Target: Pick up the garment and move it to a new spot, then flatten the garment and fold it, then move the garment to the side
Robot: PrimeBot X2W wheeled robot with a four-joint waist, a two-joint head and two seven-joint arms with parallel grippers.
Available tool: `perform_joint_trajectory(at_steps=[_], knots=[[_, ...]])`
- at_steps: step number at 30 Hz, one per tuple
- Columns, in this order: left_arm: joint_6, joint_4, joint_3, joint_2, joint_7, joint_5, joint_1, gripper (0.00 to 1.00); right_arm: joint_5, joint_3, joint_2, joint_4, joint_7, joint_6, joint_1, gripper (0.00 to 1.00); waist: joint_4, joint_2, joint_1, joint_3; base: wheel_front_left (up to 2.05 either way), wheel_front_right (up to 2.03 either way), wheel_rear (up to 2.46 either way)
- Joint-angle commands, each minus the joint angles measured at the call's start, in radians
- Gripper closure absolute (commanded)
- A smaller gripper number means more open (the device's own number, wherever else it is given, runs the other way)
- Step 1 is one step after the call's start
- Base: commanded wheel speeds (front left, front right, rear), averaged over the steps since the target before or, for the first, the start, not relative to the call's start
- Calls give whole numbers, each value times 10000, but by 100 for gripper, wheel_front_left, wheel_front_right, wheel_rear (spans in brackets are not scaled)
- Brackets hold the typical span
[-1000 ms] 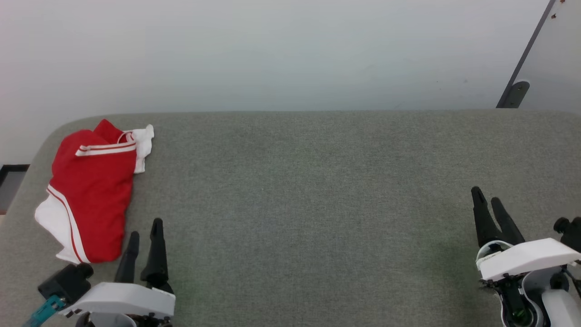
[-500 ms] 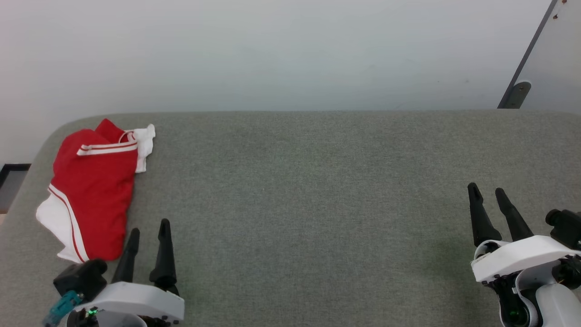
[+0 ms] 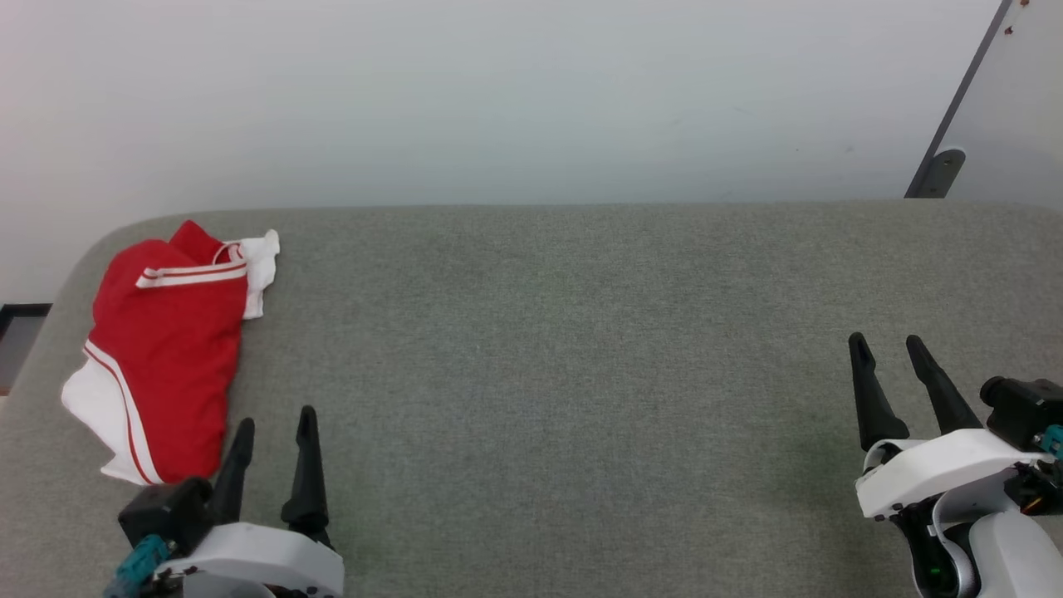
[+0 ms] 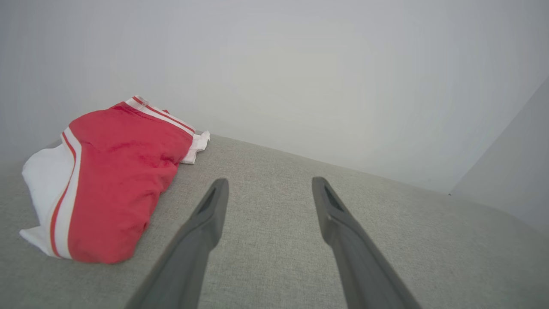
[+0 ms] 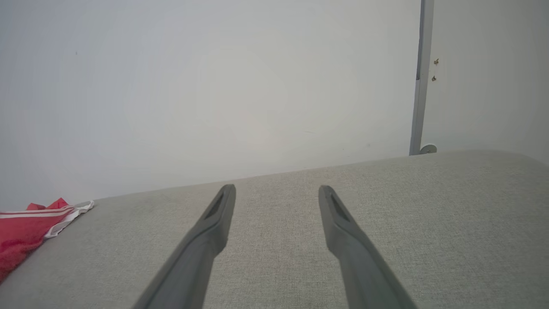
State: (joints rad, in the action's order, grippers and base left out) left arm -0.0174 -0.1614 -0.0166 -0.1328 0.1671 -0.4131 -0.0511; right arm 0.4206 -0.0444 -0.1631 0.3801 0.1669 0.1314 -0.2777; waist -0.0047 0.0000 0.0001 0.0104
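The garment (image 3: 166, 353) lies folded into a compact red bundle with white sleeves and striped trim at the far left of the grey table (image 3: 565, 349). It also shows in the left wrist view as the garment (image 4: 111, 180) and at the left edge of the right wrist view as the garment (image 5: 25, 231). My left gripper (image 3: 276, 423) stands open just right of the bundle's near corner, holding nothing. At the table's right side, my right gripper (image 3: 887, 342) is open and empty, far from the cloth. The chest lettering is hidden by the folds.
A pale wall rises behind the table's far edge. A grey panel edge with a dark bracket (image 3: 938, 173) stands at the back right. The table's rounded left corner lies just beyond the garment, with a dark floor strip (image 3: 21, 320) past it.
Both grippers have shifted slightly: the left one moved a little right and back toward me, the right one moved a little left and turned, its fingers still wide open. The garment lies as before.
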Motion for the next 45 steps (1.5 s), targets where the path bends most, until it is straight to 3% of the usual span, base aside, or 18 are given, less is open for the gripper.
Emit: perform_joint_trajectory(at_steps=[1, 16, 22, 33, 45], knots=[[34, 129, 2, -76, 99, 302, 31, 0, -294, -33, -64, -19, 104, -9, -259, 0, -8, 0, -1, 4, 0, 0, 0], [19, 256, -174, 49, 406, 1300, 97, 0, -1122, 218, -47, -49, 422, -10, -309, 0, 40, 0, -1, -51, 0, 0, 0], [-279, 276, -371, 165, 545, 1545, 202, 0, -1503, 304, -120, 52, 545, -11, -274, 0, 37, 0, -1, -116, 0, 0, 0], [-445, 410, -629, 324, 749, 2434, 345, 0, -2303, 245, -287, 247, 756, -12, -415, 0, -49, 0, -1, -168, 0, 0, 0], [-703, 274, -949, 472, 973, 3188, 305, 0, -2576, 506, -71, 509, 976, -13, -410, 0, -42, 0, -1, -104, 0, 0, 0]])
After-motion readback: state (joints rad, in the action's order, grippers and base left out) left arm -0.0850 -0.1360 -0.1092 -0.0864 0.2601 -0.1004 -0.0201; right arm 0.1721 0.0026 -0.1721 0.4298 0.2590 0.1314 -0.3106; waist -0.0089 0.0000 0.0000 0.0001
